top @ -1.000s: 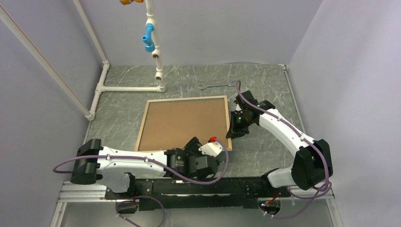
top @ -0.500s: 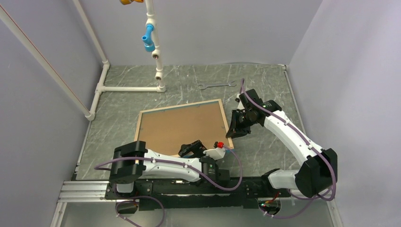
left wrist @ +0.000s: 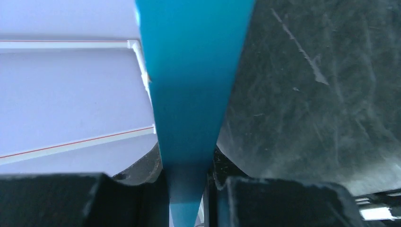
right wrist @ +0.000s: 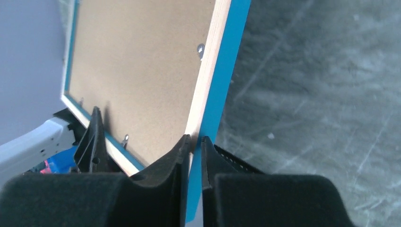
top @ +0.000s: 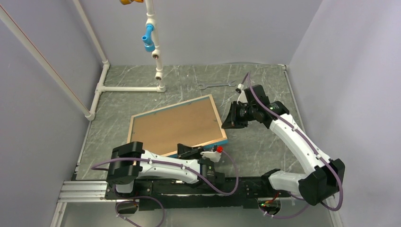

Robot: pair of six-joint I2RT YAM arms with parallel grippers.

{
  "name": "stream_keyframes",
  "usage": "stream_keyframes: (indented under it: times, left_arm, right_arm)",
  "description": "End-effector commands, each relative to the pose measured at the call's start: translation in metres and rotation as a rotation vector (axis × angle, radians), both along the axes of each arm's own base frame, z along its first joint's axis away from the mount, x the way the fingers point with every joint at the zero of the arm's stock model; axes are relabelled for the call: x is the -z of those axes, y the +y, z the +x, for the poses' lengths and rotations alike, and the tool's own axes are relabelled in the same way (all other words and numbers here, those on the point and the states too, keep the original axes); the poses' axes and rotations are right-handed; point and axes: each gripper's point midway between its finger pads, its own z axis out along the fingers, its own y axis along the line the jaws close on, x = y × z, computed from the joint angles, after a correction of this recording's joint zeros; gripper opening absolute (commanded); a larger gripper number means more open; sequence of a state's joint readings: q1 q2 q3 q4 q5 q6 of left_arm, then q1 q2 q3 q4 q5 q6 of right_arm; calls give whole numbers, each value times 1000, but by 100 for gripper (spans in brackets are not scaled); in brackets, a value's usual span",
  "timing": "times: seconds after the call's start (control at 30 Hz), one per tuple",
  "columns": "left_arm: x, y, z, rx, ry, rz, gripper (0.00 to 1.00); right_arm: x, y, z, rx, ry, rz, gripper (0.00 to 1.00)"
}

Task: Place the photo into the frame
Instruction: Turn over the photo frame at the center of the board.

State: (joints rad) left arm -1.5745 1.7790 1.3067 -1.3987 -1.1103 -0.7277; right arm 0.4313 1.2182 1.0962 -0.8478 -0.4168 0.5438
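Note:
The frame (top: pixel 217 118) hangs tilted above the table with its pale wood back upward and its blue edge showing along the near side. A brown backing board (top: pixel 175 125) fills its opening. My left gripper (top: pixel 191 150) is shut on the frame's near edge; in the left wrist view the blue edge (left wrist: pixel 194 71) runs between the fingers of the left gripper (left wrist: pixel 189 189). My right gripper (top: pixel 224 124) is shut on the right edge, and in the right wrist view the right gripper (right wrist: pixel 194 142) pinches the rim of the frame (right wrist: pixel 222 80). The photo is out of view.
A metal wrench (top: pixel 215 85) lies on the grey marbled table (top: pixel 255 146) behind the frame. A white pipe stand (top: pixel 156 56) with a blue fitting (top: pixel 148 38) rises at the back left. Small metal tabs (right wrist: pixel 200 48) sit along the frame's back.
The frame has risen further above the table, swung left and tilted. My left gripper closed on its near edge. The right arm rose and moved back with the right edge.

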Motion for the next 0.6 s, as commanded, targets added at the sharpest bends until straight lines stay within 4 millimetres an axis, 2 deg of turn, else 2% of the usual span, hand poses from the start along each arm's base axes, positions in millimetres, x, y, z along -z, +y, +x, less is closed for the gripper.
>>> stream_keyframes:
  times: [0.0, 0.03, 0.13, 0.37, 0.57]
  left_arm:
    - [-27, -11, 12, -94, -109, -329, 3]
    - [-28, -10, 12, -98, -112, -333, 0]
    - [-30, -8, 12, -106, -115, -340, 0]
    - [-39, -2, 10, -128, -101, -400, 0]
    - [-53, -1, 1, -125, -42, -516, 0]
  right_arm:
    - [-16, 6, -15, -48, 11, 65, 3]
    - [-19, 8, -14, -53, 4, 73, 4]
    - [-29, 9, -12, -55, -30, 89, 11]
    - [-57, -1, 4, -1, -179, 73, 64]
    - [-95, -5, 12, 3, -350, 112, 90]
